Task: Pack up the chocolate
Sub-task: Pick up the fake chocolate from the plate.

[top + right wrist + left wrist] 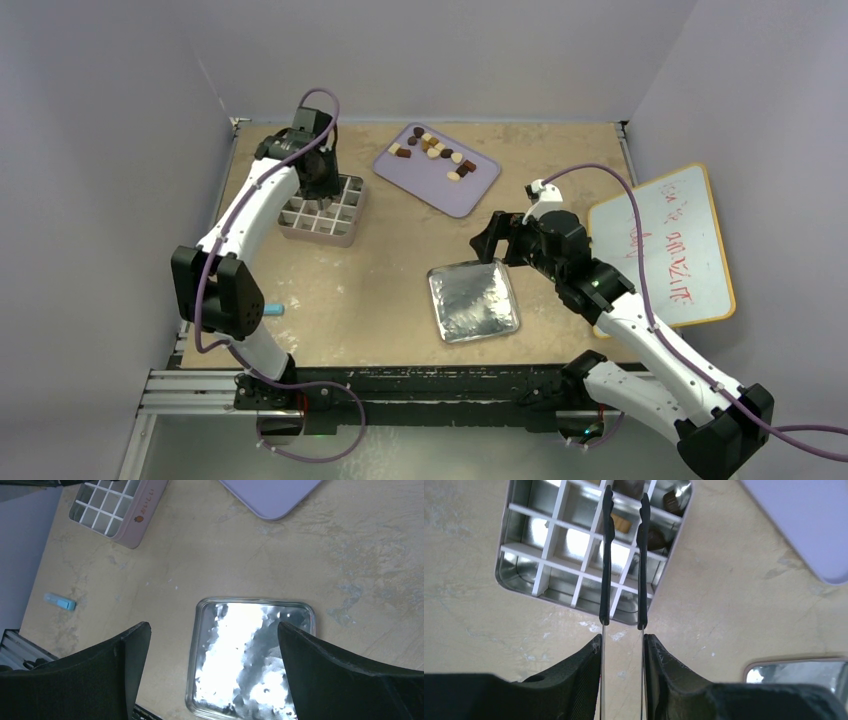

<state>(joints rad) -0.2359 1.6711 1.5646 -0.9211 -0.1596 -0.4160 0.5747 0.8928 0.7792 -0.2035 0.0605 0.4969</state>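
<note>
Several small chocolate pieces (435,150), dark brown, mid-brown and cream, lie on a lilac tray (470,190) at the back. A pink tin with a white grid (322,212) stands at the back left. A few pieces lie in its far cells, a mid-brown one (624,525) and a dark one (656,537). My left gripper (318,185) (622,640) is shut on black tweezers (605,555). Their tips stand apart over the tin's far cells. My right gripper (490,240) (212,627) is open and empty above a silver tin lid (250,655).
The silver lid (473,300) lies near the middle front. A whiteboard with an orange rim (665,245) lies at the right edge. A small blue object (274,309) lies near the left arm's base. Walls close in the table at the back and sides.
</note>
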